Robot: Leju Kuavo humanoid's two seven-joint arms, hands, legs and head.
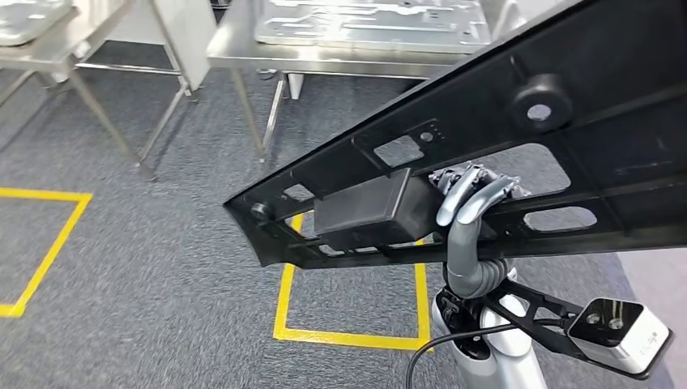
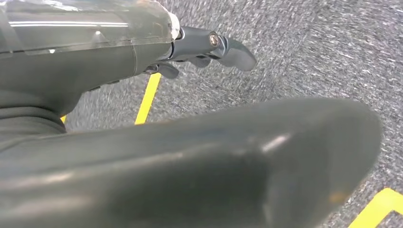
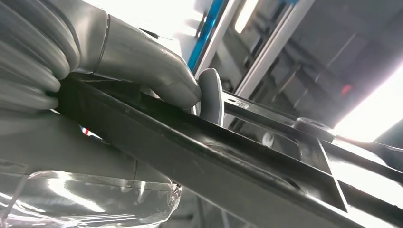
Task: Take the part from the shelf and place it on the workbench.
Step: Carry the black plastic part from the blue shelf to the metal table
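Right hand (image 1: 468, 203) grasping black part (image 1: 486, 154), metal workbench (image 1: 324, 58) beyond, yellow floor tape (image 1: 348, 334) below

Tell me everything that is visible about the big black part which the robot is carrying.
The black part is a long, flat frame, plastic by its look, with ribs, oval and rectangular cut-outs, a round boss with a hole and a box-shaped block on its near side. It is held tilted above the grey carpet, its pointed end low on the left, the other end rising out of the picture at upper right. The right hand grips its lower rail; in the right wrist view the thumb presses on the edge.
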